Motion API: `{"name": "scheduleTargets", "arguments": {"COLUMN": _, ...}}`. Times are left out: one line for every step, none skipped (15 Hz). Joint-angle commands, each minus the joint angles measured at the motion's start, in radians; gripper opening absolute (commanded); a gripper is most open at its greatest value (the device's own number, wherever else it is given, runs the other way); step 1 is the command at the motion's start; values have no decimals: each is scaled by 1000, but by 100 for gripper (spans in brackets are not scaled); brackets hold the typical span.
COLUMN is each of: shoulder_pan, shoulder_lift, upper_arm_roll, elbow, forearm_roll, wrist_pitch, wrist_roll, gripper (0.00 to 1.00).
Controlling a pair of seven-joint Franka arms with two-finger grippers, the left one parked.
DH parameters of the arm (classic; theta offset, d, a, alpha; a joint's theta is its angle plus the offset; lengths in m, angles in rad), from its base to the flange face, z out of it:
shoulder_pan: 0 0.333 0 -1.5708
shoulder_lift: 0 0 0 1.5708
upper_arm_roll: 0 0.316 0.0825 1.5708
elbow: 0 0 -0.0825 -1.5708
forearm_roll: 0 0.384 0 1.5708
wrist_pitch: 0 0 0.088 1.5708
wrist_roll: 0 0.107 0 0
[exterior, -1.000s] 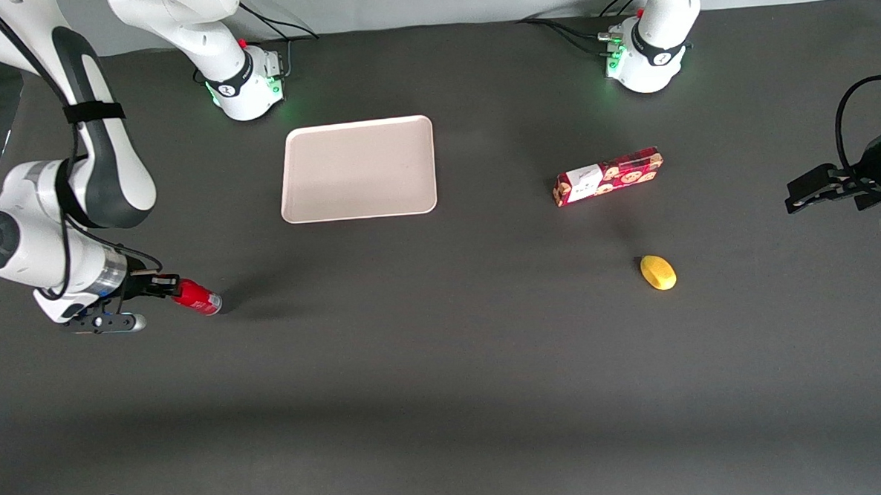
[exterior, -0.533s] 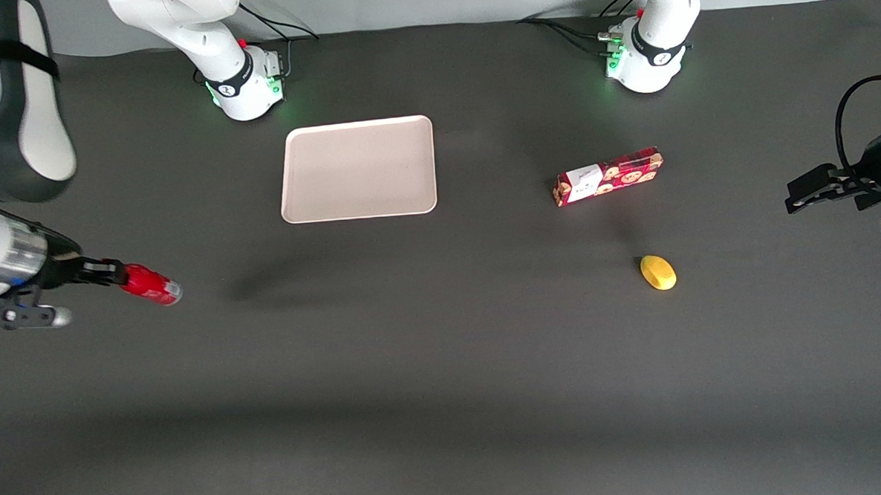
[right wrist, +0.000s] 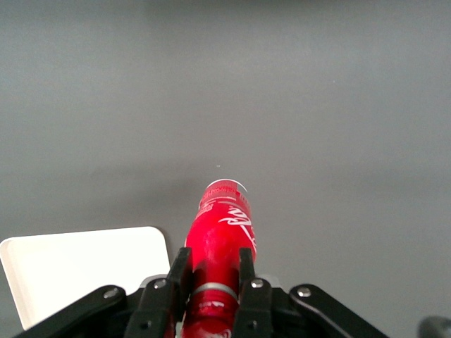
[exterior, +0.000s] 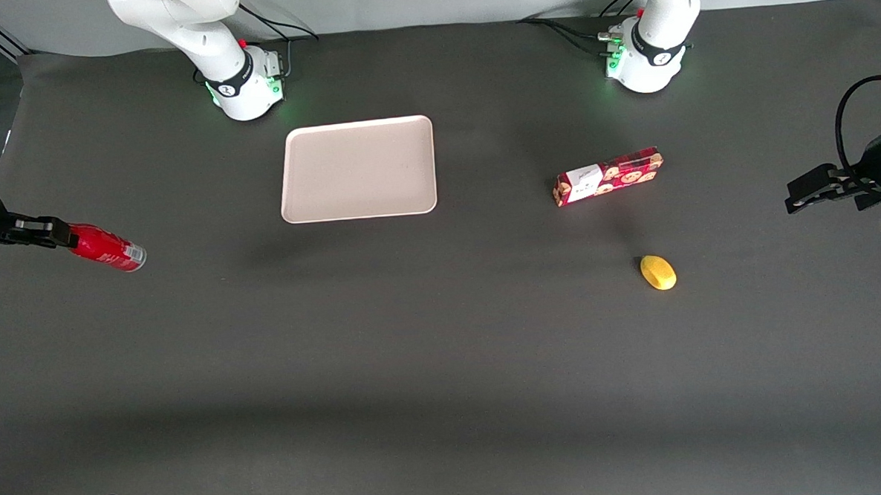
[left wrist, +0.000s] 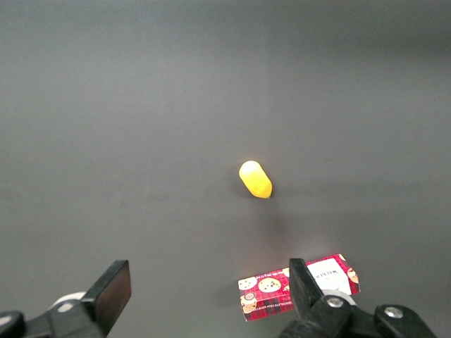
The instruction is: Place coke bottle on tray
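Note:
My right gripper (exterior: pixel 59 236) is shut on the neck of the coke bottle (exterior: pixel 106 248), a small glossy red bottle with a silvery base, and holds it high above the table at the working arm's end. In the right wrist view the gripper (right wrist: pixel 211 271) clamps the coke bottle (right wrist: pixel 222 229) between both fingers (right wrist: pixel 179 271), base pointing away from the wrist. The tray (exterior: pixel 358 168), pale beige-pink with a low rim, lies on the table close to the arm bases and is bare. Much of the tray (right wrist: pixel 84 271) shows in the right wrist view beside the bottle.
A long red cookie box (exterior: pixel 608 176) and a yellow lemon-like item (exterior: pixel 658 272) lie toward the parked arm's end; both also show in the left wrist view, the box (left wrist: pixel 296 287) and the yellow item (left wrist: pixel 255 179). The two arm bases (exterior: pixel 244 81) stand along the table's back edge.
My right gripper has lifted the coke bottle and carried it toward the working arm's end of the table and higher. The arm has mostly left the front view.

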Motion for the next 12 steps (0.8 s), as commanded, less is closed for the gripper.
{"name": "scheduleTargets", "arguments": {"shoulder_pan": 6, "shoulder_lift": -13, "upper_arm_roll": 15, "elbow": -16, "forearm_roll": 5, "wrist_pitch": -34, "wrist_roll": 78, "gripper": 0}}
{"name": "scheduleTargets", "arguments": {"shoulder_pan": 8, "shoulder_lift": -34, "upper_arm_roll": 41, "elbow": -56, "forearm_roll": 16, "wrist_pitch": -28, "wrist_roll": 105, "gripper": 0}}
{"name": "scheduleTargets", "arguments": {"shoulder_pan": 8, "shoulder_lift": -59, "upper_arm_roll": 64, "elbow": -94, "forearm_roll": 42, "wrist_pitch": -17, "wrist_roll": 151, "gripper": 0}}
{"name": "scheduleTargets", "arguments": {"shoulder_pan": 14, "shoulder_lift": -83, "upper_arm_roll": 80, "elbow": -142, "forearm_roll": 65, "wrist_pitch": 5, "wrist_roll": 211, "gripper": 0}}
{"name": "scheduleTargets", "arguments": {"shoulder_pan": 17, "shoulder_lift": -111, "upper_arm_roll": 114, "elbow": -200, "forearm_roll": 73, "wrist_pitch": 41, "wrist_roll": 275, "gripper": 0}}
{"name": "scheduleTargets", "arguments": {"shoulder_pan": 16, "shoulder_lift": -138, "upper_arm_roll": 165, "elbow": -260, "forearm_roll": 76, "wrist_pitch": 79, "wrist_roll": 346, "gripper": 0}}
{"name": "scheduleTargets", "arguments": {"shoulder_pan": 16, "shoulder_lift": -167, "upper_arm_roll": 201, "elbow": -323, "forearm_roll": 90, "wrist_pitch": 117, "wrist_roll": 412, "gripper": 0}}
{"name": "scheduleTargets", "arguments": {"shoulder_pan": 16, "shoulder_lift": -200, "upper_arm_roll": 229, "elbow": -386, "forearm_roll": 110, "wrist_pitch": 160, "wrist_roll": 459, "gripper": 0}}
{"name": "scheduleTargets", "arguments": {"shoulder_pan": 16, "shoulder_lift": -242, "upper_arm_roll": 260, "elbow": -459, "forearm_roll": 128, "wrist_pitch": 208, "wrist_roll": 498, "gripper": 0}}
{"name": "scheduleTargets", "arguments": {"shoulder_pan": 16, "shoulder_lift": -293, "upper_arm_roll": 281, "elbow": -543, "forearm_roll": 153, "wrist_pitch": 264, "wrist_roll": 521, "gripper": 0}}
{"name": "scheduleTargets", "arguments": {"shoulder_pan": 16, "shoulder_lift": -341, "upper_arm_roll": 301, "elbow": -629, "forearm_roll": 180, "wrist_pitch": 326, "wrist_roll": 539, "gripper": 0}}
{"name": "scheduleTargets", "arguments": {"shoulder_pan": 16, "shoulder_lift": -379, "upper_arm_roll": 327, "elbow": -704, "forearm_roll": 193, "wrist_pitch": 383, "wrist_roll": 547, "gripper": 0}}
